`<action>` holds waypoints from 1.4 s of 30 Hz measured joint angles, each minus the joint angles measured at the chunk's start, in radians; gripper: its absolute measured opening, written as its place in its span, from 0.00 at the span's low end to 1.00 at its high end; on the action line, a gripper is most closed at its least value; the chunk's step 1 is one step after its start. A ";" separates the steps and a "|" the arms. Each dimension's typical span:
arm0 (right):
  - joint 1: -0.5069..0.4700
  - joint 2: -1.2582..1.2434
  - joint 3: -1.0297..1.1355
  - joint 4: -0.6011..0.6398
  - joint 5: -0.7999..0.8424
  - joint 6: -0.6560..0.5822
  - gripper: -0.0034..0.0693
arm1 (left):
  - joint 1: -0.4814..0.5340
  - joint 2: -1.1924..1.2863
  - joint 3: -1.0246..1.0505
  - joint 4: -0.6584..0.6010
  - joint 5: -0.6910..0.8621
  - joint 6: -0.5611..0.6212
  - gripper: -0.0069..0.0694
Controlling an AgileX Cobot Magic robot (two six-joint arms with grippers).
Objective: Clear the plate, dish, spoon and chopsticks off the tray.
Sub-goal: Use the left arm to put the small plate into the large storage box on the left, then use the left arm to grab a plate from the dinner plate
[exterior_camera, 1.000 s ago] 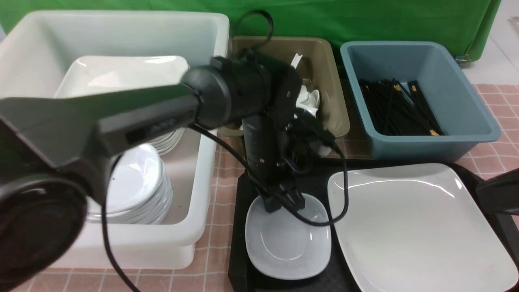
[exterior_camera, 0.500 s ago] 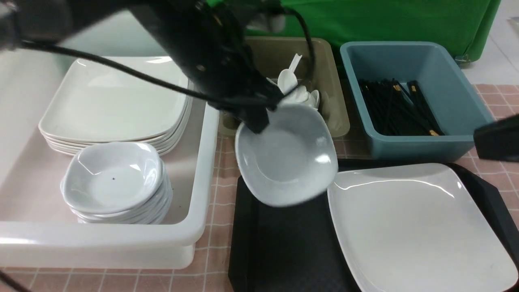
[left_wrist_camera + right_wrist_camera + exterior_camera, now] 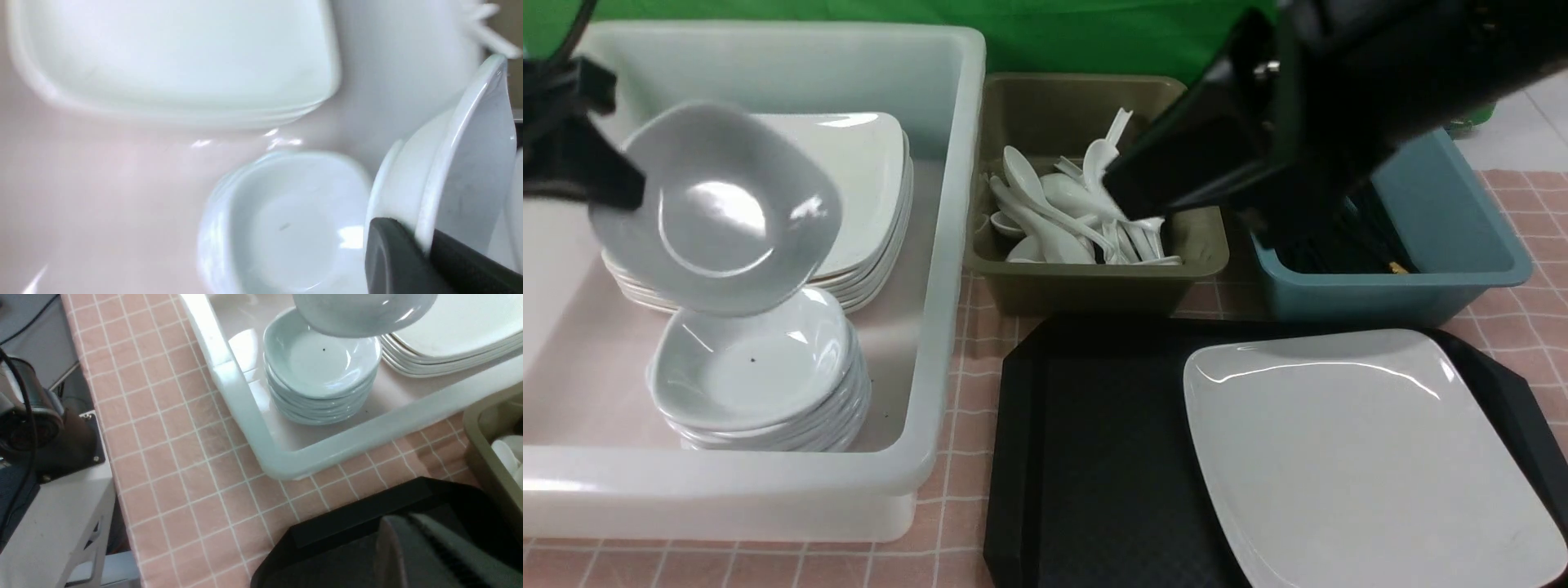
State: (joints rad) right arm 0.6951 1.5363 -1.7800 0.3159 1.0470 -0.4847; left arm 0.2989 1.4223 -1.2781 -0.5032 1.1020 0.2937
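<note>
Left gripper point(image 3: 614, 178) at the far left of the front view, pinching the rim of the dish point(image 3: 715, 208). The left wrist view confirmed it: dark fingers point(image 3: 392, 261) were clamped on either side of the dish's edge. The dish hung in the air, steeply tilted with its hollow facing the front camera, inside the white tub point(image 3: 947, 245). It was over the stack of small dishes point(image 3: 756, 376) and in front of the stack of plates point(image 3: 866, 188). Whether its lower edge touched the top dish of the stack could not be told. Motion blur in the left wrist view. The plate point(image 3: 1356, 457) lay flat on the right part of the tray point(image 3: 1094, 457), and the tray's left part showed bare textured black. The tray sat on the pink checked cloth point(image 3: 968, 425), just beside the white tub. Beyond the tray was an olive tub point(image 3: 1094, 282) with a heap of white spoons point(image 3: 1054, 220). To its right was a blue tub point(image 3: 1470, 261) with black chopsticks point(image 3: 1372, 253), mostly hidden by the right arm point(image 3: 1298, 122). The arm was blurred and crossed above both tubs. Of the right gripper point(image 3: 433, 555), only a grey finger showed in its wrist view, over the tray's corner. That gripper's fingers were pressed together.
</note>
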 joint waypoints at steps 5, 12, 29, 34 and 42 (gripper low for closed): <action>0.009 0.042 -0.033 -0.012 -0.004 0.033 0.09 | 0.019 0.003 0.196 -0.044 -0.094 0.002 0.12; 0.009 0.043 -0.045 -0.108 0.018 0.067 0.09 | 0.019 0.002 0.245 -0.016 -0.120 0.010 0.46; -0.395 -0.222 0.314 -0.372 0.084 0.244 0.09 | -0.637 0.038 -0.098 0.154 -0.108 -0.193 0.10; -0.446 -0.339 0.470 -0.366 0.074 0.244 0.09 | -0.869 0.285 -0.188 0.223 -0.185 -0.258 0.13; -0.452 -0.437 0.528 -0.360 0.066 0.267 0.09 | -1.017 0.615 -0.443 0.353 -0.190 -0.317 0.49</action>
State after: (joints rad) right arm 0.2432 1.0991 -1.2525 -0.0443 1.1126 -0.2182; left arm -0.7183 2.0370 -1.7213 -0.1500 0.9123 -0.0237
